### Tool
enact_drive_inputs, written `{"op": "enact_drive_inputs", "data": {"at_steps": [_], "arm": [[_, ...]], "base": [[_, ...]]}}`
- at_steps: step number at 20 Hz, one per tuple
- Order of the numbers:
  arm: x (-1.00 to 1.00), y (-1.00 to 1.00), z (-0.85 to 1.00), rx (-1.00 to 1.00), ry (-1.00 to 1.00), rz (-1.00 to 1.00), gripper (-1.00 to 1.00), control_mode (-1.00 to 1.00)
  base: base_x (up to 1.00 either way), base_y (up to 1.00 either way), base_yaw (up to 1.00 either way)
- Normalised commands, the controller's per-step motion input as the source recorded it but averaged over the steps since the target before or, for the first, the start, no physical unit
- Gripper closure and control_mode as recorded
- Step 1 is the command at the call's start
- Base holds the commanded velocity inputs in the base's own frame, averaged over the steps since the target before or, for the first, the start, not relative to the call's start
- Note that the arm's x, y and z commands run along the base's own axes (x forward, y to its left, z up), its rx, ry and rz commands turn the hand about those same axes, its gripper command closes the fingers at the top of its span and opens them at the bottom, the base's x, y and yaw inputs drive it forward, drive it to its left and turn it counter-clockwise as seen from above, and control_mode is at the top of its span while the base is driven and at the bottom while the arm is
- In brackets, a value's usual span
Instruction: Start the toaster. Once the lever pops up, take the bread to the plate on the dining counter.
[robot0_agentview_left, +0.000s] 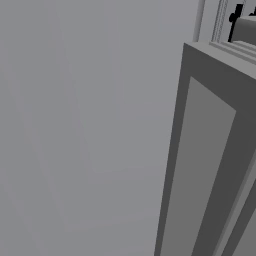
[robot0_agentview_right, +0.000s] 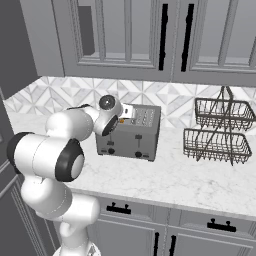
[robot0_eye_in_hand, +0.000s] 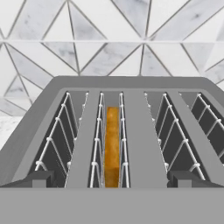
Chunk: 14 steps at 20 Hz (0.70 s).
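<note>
Marble counter (robot0_agentview_right: 165, 182), rear edge: grey metal toaster (robot0_agentview_right: 131, 132); tan bread slice (robot0_eye_in_hand: 112, 146) slotted for toasting; gripper (robot0_eye_in_hand: 112, 181) spread apart overhead, empty.

We are seeing a white marble tabletop (robot0_agentview_right: 165, 182) running along the tiled wall, over grey drawer fronts. A grey toaster (robot0_agentview_right: 131, 134) is sitting directly on it, near the back. A two-tier wire basket rack (robot0_agentview_right: 219, 134) is standing on it to the toaster's right, apart from it.
</note>
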Motion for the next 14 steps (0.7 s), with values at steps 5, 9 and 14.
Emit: {"op": "enact_drive_inputs", "data": {"at_steps": [5,9,14], "arm": [[0.0,0.0,0.0,0.0,0.0,0.0,-1.0,-1.0],[0.0,0.0,0.0,0.0,0.0,0.0,-1.0,-1.0],[0.0,0.0,0.0,0.0,0.0,0.0,-1.0,-1.0]], "base": [[0.0,0.0,0.0],[0.0,0.0,0.0],[0.0,0.0,0.0]]}}
